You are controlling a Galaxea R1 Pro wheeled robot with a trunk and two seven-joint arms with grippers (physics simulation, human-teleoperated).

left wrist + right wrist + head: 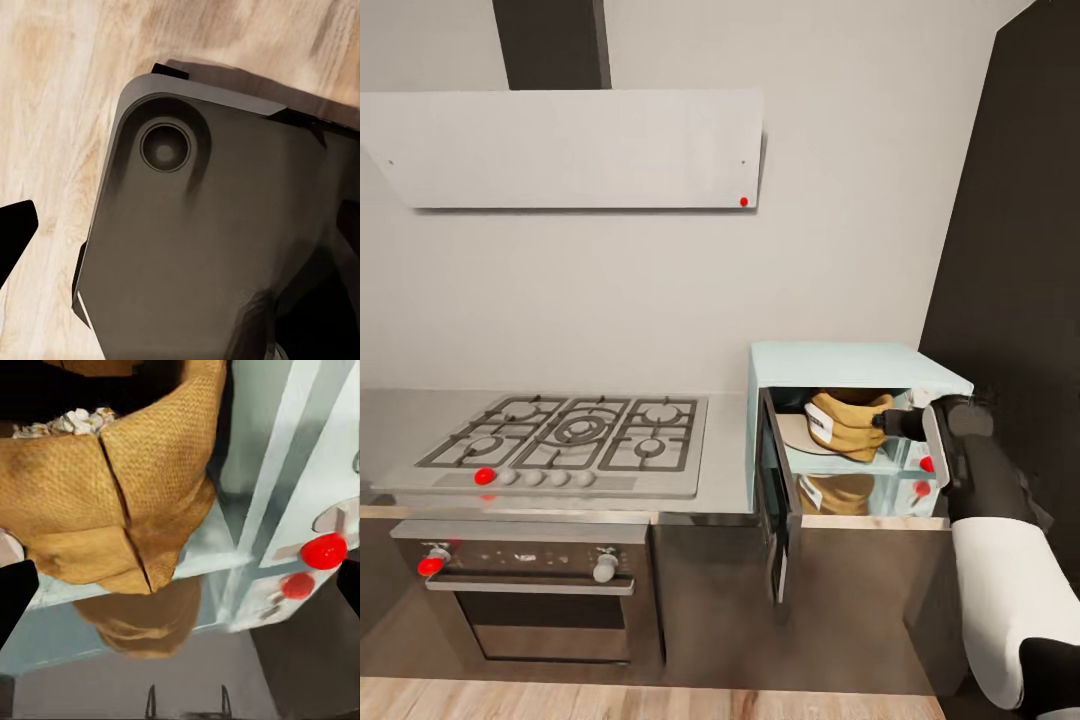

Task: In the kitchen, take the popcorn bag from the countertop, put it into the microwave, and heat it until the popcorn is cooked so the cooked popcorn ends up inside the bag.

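The pale mint-blue microwave [840, 362] stands on the grey countertop [725, 470] with its dark door [780, 500] swung open toward me. Inside, on the pale turntable, sits the orange-brown popcorn bag [845, 420], its white label facing the door side. My right gripper [885, 422] reaches into the opening right beside the bag and is open. In the right wrist view the bag [127, 487] is close ahead, with whitish popcorn [75, 420] showing in its mouth, and the dark fingertips [15, 592] are spread wide. My left gripper [180, 232] is open over the robot's base.
A steel gas hob [565, 440] lies left of the microwave, above a steel built-in oven [530, 590] and under a white hood [570, 150]. A dark tall panel [1020, 250] stands at the right. A red knob sits on the microwave's panel. Wooden floor [560, 700] lies below.
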